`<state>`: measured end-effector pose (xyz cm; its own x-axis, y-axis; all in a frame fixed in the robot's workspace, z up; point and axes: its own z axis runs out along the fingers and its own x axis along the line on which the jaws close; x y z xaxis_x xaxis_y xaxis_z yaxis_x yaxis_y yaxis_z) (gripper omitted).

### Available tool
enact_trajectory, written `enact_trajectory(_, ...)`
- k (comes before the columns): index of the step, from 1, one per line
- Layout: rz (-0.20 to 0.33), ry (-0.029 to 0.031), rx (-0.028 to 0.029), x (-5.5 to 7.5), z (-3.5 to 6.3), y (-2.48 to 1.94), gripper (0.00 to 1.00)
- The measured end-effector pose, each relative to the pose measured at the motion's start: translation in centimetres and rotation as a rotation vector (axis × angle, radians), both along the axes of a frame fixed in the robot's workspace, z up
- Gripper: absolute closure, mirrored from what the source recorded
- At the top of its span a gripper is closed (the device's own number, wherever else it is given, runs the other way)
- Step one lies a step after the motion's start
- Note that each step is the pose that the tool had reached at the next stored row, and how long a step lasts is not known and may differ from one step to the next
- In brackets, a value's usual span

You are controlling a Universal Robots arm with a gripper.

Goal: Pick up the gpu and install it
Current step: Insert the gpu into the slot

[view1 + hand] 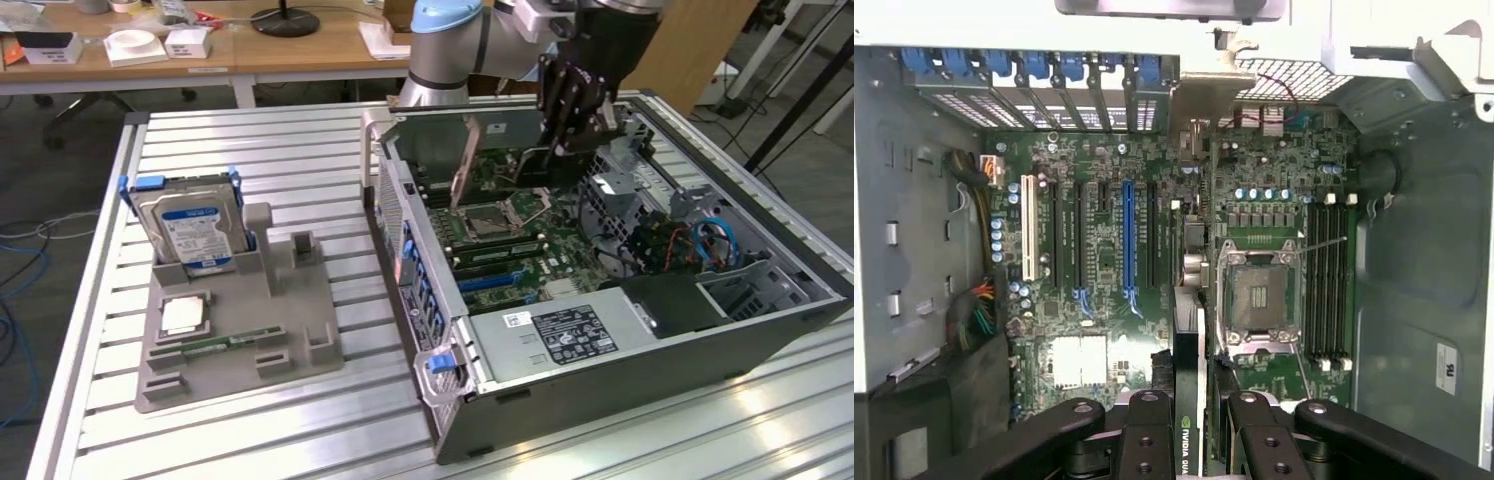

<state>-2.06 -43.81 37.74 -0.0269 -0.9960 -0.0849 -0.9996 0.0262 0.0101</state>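
Note:
The gpu (501,138) hangs edge-down from my gripper (554,150) over the open computer case (641,340), its metal bracket (465,165) toward the case's rear wall. In the wrist view I see the gpu (1190,300) edge-on between my two black fingers (1149,440), which are shut on its upper edge at the NVIDIA label. It sits above the motherboard (1104,380), between the blue expansion slot (1128,240) and the CPU socket (1259,290). Whether its lower edge touches a slot I cannot tell.
A grey fixture (300,330) at the exterior view's left holds an upright hard drive (194,225), a square chip (183,315) and a memory stick (214,345). All stand on a slatted aluminium table (267,150). Cables and a drive cage (694,240) crowd the case.

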Motion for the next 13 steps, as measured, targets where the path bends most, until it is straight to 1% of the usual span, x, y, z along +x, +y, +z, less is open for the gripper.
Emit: enact_trajectory(13,0.0,0.0001,-0.0008,0.0,-2.35,0.0,0.74)
